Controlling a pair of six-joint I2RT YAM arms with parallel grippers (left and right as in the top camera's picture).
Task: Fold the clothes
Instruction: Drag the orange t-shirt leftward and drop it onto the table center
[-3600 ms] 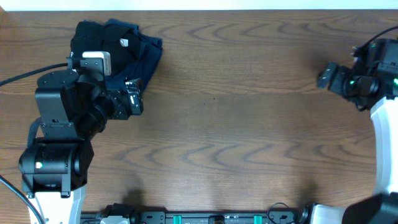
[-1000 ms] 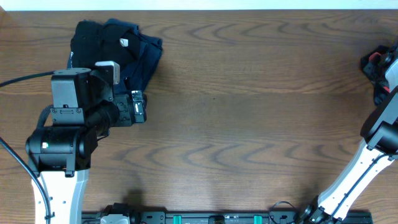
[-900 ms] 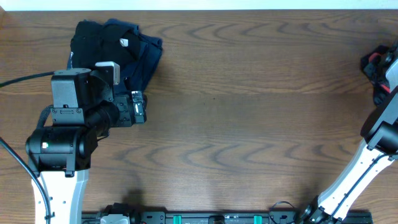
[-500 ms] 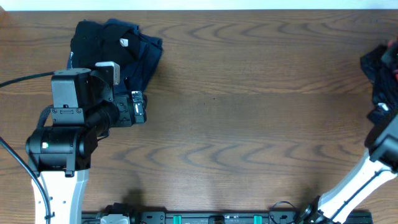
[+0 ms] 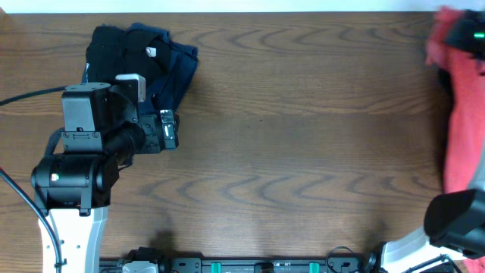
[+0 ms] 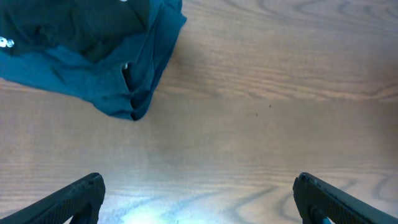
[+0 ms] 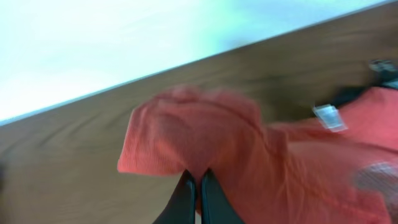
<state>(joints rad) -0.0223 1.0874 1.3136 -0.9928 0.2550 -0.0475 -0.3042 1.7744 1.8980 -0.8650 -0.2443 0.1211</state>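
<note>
The orange-red T-shirt hangs in a long strip at the far right rim of the worktop in the overhead view. Its top end is bunched up by the back corner, where the right arm reaches. Most of the cloth seems to hang from the right pincer, above the worktop, so I'd worry that it could slide off, or drag and twist, if it is pulled sideways. The dark garments lie heaped at the back left, just beside the left arm, which is bent high over the wood.

From the left wrist, the left pincer stands spread wide and holds nothing. It hovers over bare wood, with the navy cloth's corner ahead and to the left. It is close to that pile, so a careless sweep could snag it.

From the right wrist, the right pincer is clamped tight on a small fold of the shirt, near what may be a sleeve or hem. A white label shows off to the right. The bite looks thin. With that much fabric hanging from it, the fold could slip out. The picture is blurred, so I can't tell how deep the bite goes.
</note>
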